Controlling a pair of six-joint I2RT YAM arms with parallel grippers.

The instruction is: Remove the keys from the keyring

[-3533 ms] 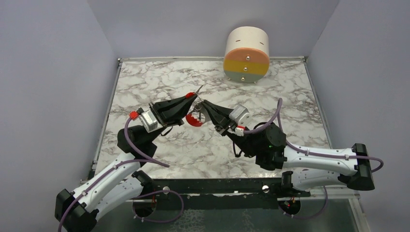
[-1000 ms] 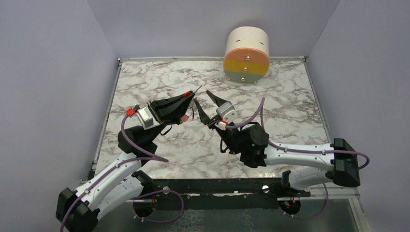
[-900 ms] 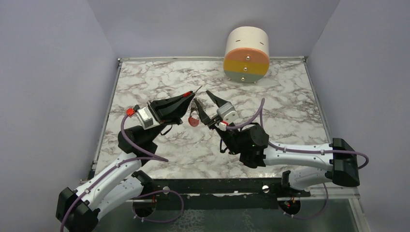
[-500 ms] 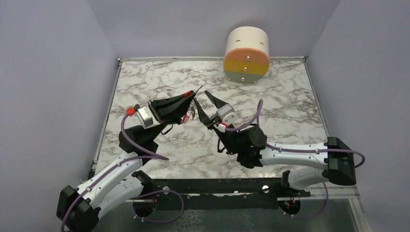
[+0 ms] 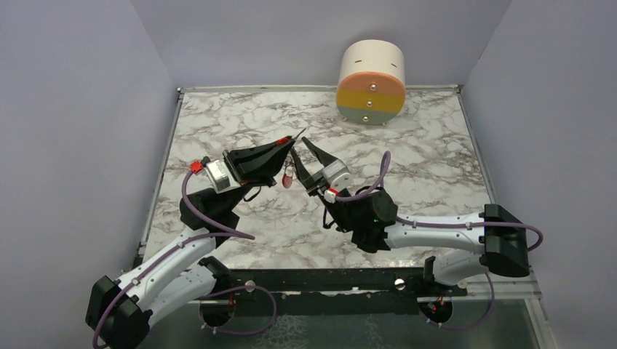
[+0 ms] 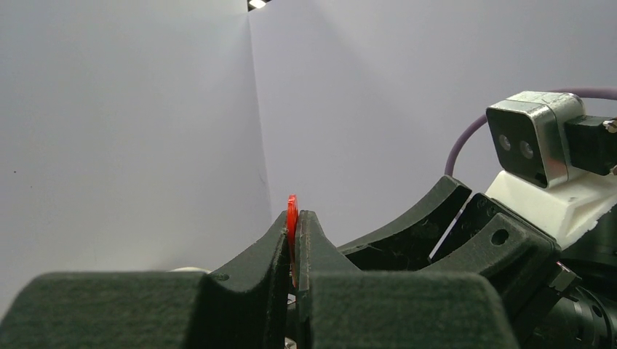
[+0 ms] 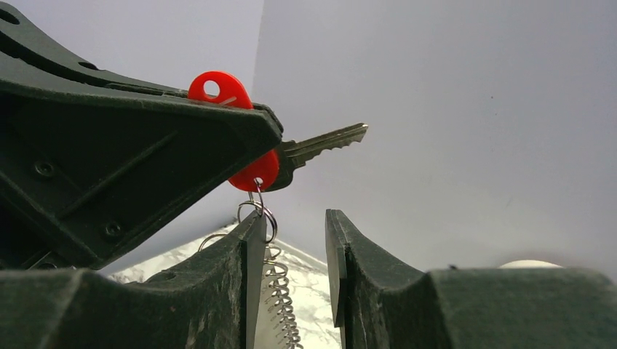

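My left gripper [image 5: 292, 140] is raised above the marble table and shut on the red-headed key [image 7: 251, 173]. The key's red head [image 6: 292, 211] shows edge-on between the fingers, and its metal blade [image 7: 327, 140] sticks out to the right. A thin ring [image 7: 266, 214] and silver chain [image 7: 282, 302] of the keyring hang from the head. They pass between the fingers of my right gripper [image 7: 292, 225], close against its left finger. That gripper [image 5: 300, 156] is open, with a clear gap to the other finger. The red clip [image 5: 287, 179] dangles below. I see no dark-headed key.
A round white holder [image 5: 371, 81] with orange, yellow and green bands stands at the back right of the marble table [image 5: 436, 167]. Grey walls close in the left, right and back. The two arms meet nose to nose at mid-table.
My right gripper has slid left up to the left gripper's tip and its jaws have opened around the hanging chain. The left gripper has kept still, with the red clip swinging beneath.
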